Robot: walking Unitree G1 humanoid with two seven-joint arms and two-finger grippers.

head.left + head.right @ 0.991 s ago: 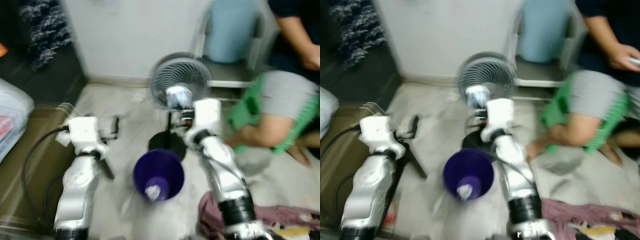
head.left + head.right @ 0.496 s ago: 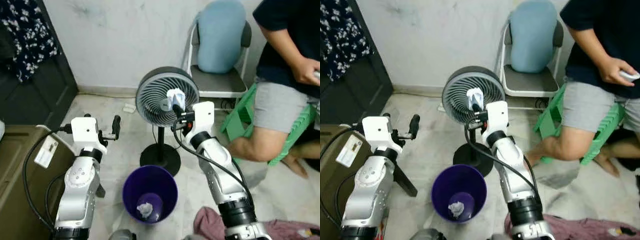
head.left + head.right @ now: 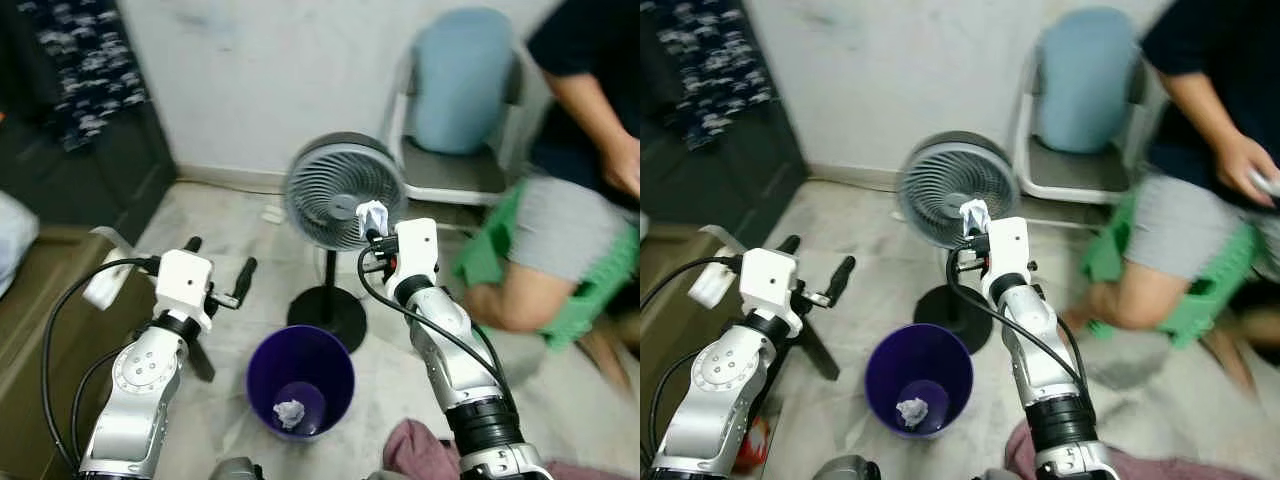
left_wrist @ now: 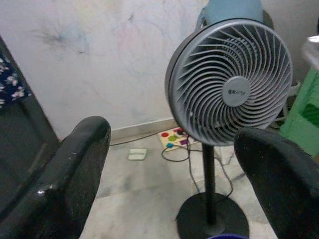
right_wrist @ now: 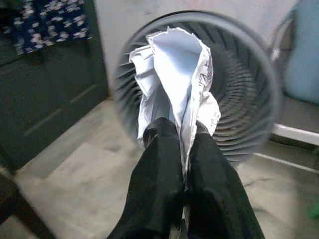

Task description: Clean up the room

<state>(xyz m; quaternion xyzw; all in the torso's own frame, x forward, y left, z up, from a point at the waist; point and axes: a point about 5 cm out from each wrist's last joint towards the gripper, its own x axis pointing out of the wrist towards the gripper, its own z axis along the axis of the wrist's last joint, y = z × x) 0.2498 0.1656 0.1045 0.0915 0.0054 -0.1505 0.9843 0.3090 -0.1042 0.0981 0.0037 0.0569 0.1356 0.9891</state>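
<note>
Right gripper (image 5: 185,149) clamped on crumpled white paper (image 5: 172,74), above and beyond round purple plastic bin (image 3: 300,380); best released directly over it; left gripper (image 4: 174,174) spread empty beside bin

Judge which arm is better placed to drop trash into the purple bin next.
Right: its pincer already clamps crumpled paper, beyond the purple bin. The left pincer is open, holding nothing.

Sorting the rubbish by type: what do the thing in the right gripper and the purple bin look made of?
The wad pinched in the right gripper looks like thin white paper: sharp creases, matte, faint print. The purple bin looks like moulded plastic, smooth with a slight sheen, and holds another crumpled white scrap.
</note>
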